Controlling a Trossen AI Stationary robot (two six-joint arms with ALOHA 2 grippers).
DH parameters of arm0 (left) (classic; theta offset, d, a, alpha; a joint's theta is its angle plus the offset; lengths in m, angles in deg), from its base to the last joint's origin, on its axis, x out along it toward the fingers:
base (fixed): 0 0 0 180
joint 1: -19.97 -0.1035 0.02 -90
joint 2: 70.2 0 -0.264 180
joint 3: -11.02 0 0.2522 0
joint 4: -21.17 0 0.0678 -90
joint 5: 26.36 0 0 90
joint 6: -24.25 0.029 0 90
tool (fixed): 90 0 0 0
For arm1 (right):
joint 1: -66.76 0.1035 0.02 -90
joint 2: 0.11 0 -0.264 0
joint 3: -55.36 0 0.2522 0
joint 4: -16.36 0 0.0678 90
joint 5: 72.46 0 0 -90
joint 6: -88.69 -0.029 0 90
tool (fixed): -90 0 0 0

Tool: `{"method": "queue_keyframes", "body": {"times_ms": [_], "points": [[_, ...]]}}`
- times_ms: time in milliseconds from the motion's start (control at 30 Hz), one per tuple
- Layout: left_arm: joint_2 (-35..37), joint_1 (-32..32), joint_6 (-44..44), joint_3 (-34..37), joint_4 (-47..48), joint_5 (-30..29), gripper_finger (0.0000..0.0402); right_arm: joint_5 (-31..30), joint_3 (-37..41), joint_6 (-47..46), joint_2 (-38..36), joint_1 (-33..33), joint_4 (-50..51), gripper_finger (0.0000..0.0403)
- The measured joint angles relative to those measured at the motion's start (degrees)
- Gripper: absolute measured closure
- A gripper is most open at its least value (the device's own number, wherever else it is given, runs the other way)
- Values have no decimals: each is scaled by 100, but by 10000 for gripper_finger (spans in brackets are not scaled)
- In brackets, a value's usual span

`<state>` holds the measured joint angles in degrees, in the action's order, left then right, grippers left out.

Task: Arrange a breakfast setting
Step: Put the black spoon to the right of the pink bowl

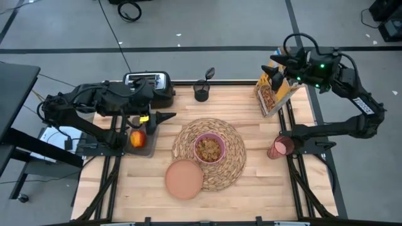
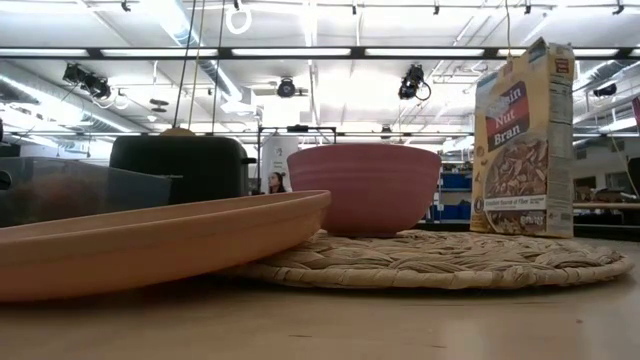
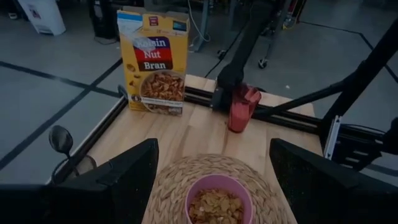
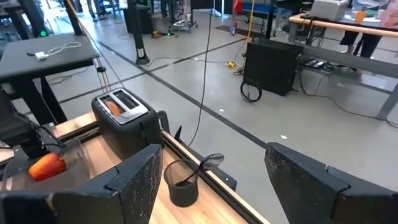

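Note:
The round woven placemat (image 1: 210,154) lies mid-table, and the pink bowl (image 1: 209,148) with cereal stands on it. The brownish-pink plate (image 1: 184,178) rests with one edge over the placemat's near left rim. A red apple (image 1: 137,139) lies in a clear tray at the left. A toast slice (image 4: 113,107) sticks out of the black toaster (image 1: 149,85). The spoon (image 4: 208,162) stands in a black mesh holder (image 1: 201,94). The pink cup (image 1: 281,146) is at the right edge. My left gripper (image 1: 168,117) is open, raised left of the placemat. My right gripper (image 1: 274,63) is open, high over the cereal box (image 1: 273,94).
The cereal box stands upright at the far right corner. Both arms' bases and black rails run along the table's left and right sides. Bare wood shows near the front edge and between the placemat and the cup. A person shows far off in the room behind.

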<state>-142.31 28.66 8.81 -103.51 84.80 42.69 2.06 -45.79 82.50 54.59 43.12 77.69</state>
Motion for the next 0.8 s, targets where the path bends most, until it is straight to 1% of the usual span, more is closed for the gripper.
{"method": "queue_keyframes", "body": {"times_ms": [167, 333, 500, 667, 800], "points": [[0, -28, 141, 0, -29, -98, 88, 59, 2, 68, 97, 117, -3, 116], [-7, -215, 112, 0, -75, -472, 88, 208, 4, 132, 313, 647, -454, 116], [-191, -466, 132, 4, -76, -405, 88, 208, -10, 129, 642, 1378, -1183, 116], [-287, -686, 359, -1, -177, -193, 88, 176, -311, 39, 1259, 2149, -1543, 116], [-288, -817, 469, 4, -167, -179, 88, -14, -527, 19, 1807, 2510, -1779, 116]]}}
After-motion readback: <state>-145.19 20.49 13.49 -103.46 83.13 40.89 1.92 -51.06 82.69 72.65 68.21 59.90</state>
